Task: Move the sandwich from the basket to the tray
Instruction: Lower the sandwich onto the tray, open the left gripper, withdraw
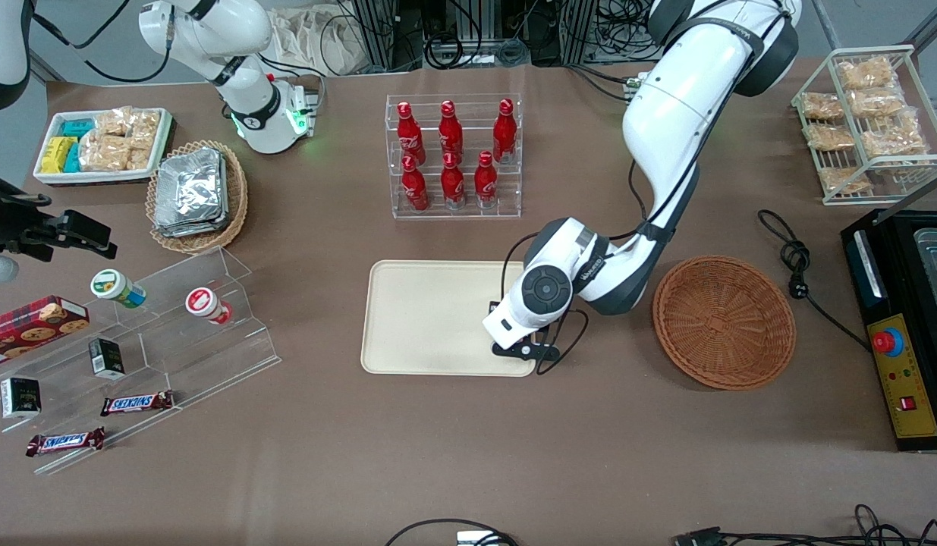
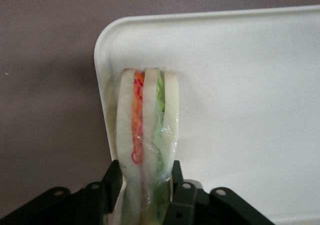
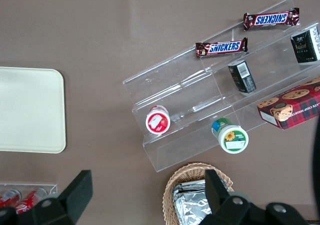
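Pincer [image 2: 142, 195]: clamped on sandwich [image 2: 146, 135], bread slices held edge-up so fillings stay pinched together. Location: low over tray [image 1: 422, 318], at the corner nearest the basket [image 1: 724, 322]. Basket: holds nothing. Judgement: release pending.

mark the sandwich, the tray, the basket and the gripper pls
sandwich [image 2: 147, 135], left wrist view, middle bread slice.
tray [image 1: 422, 318], front view, bare floor.
basket [image 1: 722, 322], front view, woven bottom.
gripper [image 2: 145, 190], left wrist view, between fingertips, shut on sandwich over tray corner.
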